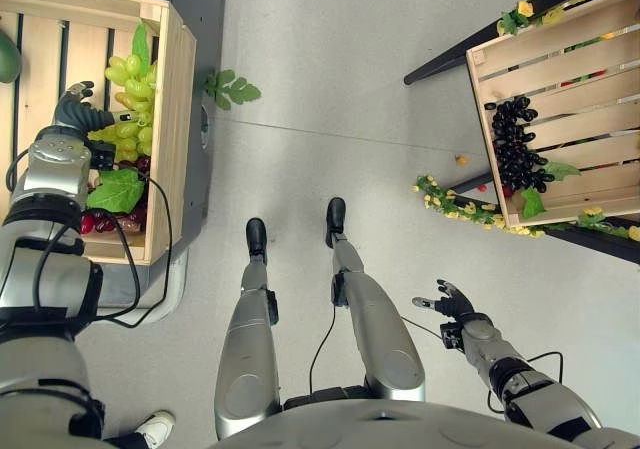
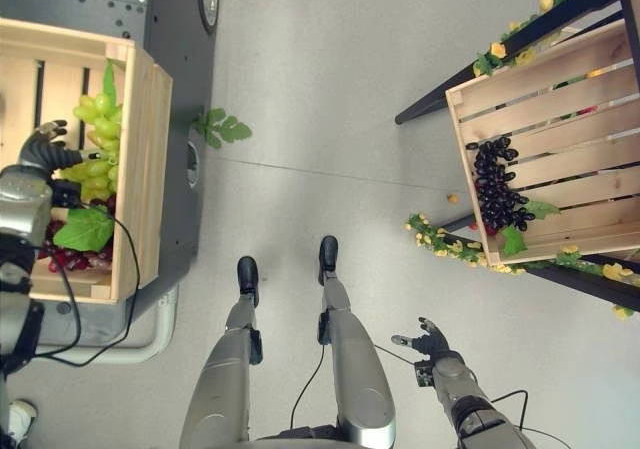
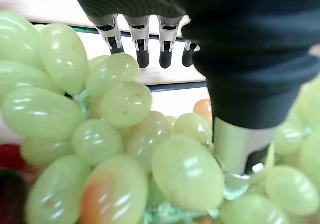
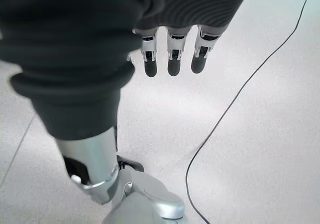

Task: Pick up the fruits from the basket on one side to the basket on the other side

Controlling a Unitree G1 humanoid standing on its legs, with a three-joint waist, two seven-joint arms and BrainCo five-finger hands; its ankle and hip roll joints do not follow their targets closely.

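At upper left, the robot's left hand (image 1: 75,109) hovers spread-fingered over the green grape bunch (image 1: 128,104) in the slatted wooden crate (image 1: 172,129), poised to grasp.

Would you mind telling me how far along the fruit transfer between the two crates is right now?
Seemingly done: a dark grape bunch lies in the right crate. In hand: nothing yet; the left hand hovers open over the green grapes in the left crate. Left: green grapes and red grapes remain there. The right hand hangs open over the floor.
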